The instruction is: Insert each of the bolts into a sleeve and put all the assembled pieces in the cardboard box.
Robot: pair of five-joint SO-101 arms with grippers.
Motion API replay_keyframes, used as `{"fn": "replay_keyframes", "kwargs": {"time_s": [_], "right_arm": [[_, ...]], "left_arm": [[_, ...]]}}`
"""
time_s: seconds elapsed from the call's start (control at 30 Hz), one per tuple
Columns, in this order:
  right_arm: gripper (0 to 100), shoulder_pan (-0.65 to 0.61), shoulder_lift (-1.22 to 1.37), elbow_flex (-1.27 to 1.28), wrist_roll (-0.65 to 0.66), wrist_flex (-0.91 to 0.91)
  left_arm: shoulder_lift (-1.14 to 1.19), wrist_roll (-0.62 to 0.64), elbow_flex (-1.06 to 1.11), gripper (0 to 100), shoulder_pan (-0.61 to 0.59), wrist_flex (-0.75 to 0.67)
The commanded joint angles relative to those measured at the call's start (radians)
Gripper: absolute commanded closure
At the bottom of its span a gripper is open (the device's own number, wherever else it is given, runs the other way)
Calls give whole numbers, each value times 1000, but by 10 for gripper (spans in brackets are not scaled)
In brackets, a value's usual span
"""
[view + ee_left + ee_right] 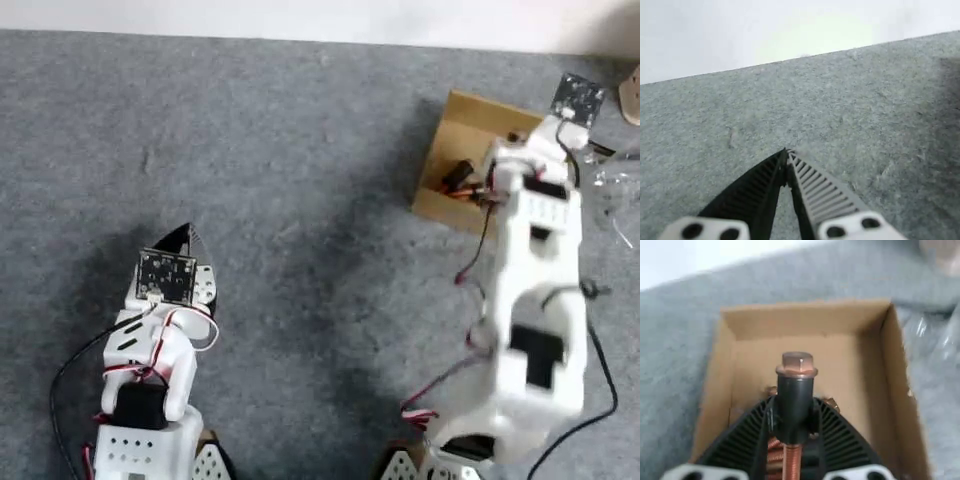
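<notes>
My right gripper (793, 412) is shut on an assembled piece: a copper bolt (797, 365) seated in a black sleeve (793, 400), hexagonal head pointing away from the wrist, threads showing near the wrist. It hangs over the open cardboard box (860, 365). More copper bolt heads (829, 403) lie on the box floor behind the fingers. In the high view the right arm (535, 290) stretches over the cardboard box (450, 150) at the back right, where a black piece (457, 175) lies. My left gripper (787, 162) is shut with nothing in it, low over the grey carpet at the front left (185, 240).
Grey carpet (320, 150) covers the table, with a white wall behind. Clear plastic wrapping (615, 190) lies to the right of the box. A pale object (630, 95) sits at the far right edge.
</notes>
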Motion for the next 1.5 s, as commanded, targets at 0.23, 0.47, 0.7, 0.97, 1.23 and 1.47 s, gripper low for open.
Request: {"fn": "replay_keyframes", "kwargs": {"time_s": [0.23,0.47,0.7,0.97,1.23,1.47], "right_arm": [[993,4,427,-593,-318,259],[988,4,506,-716,-318,341],[780,4,503,-728,-315,409],[743,-5,427,-814,-316,598],[743,-91,246,-846,-313,828],[848,-242,96,-791,-258,981]], "left_arm": [[-7,-5,19,993,18,-28],[-7,-5,19,993,19,-28],[-7,-5,19,993,19,-28],[-7,-5,19,993,19,-28],[-7,-5,19,993,19,-26],[-7,-5,19,993,19,-23]]}}
